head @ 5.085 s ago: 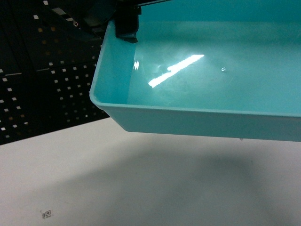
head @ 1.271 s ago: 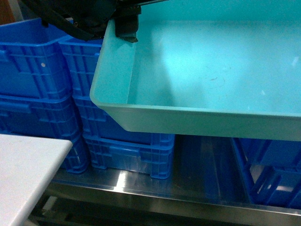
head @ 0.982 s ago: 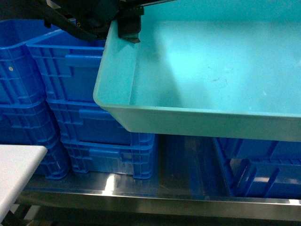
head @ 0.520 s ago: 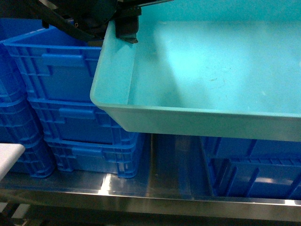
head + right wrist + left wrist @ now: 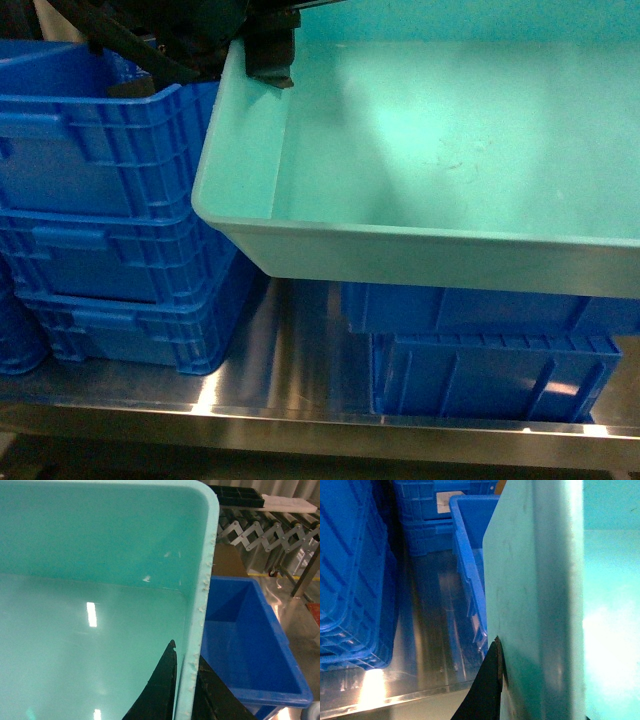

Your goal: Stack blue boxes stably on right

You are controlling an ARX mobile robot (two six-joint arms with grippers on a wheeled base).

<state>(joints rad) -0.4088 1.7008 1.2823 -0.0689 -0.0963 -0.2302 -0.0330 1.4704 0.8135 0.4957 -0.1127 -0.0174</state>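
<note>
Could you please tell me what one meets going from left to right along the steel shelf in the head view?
Stack of dark-blue crates → bare strip of steel shelf → lower stack of dark-blue crates beneath the carried turquoise tub.

left gripper (image 5: 270, 62) clamped; right gripper (image 5: 185, 680) clamped

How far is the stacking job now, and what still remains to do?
Done: the turquoise tub is lifted and held above the steel shelf, over the stack of dark-blue crates on the right. In hand: the left gripper and the right gripper each clamp a tub wall. Left: lower the tub onto a stack and release. No tub is seen placed yet.
</note>
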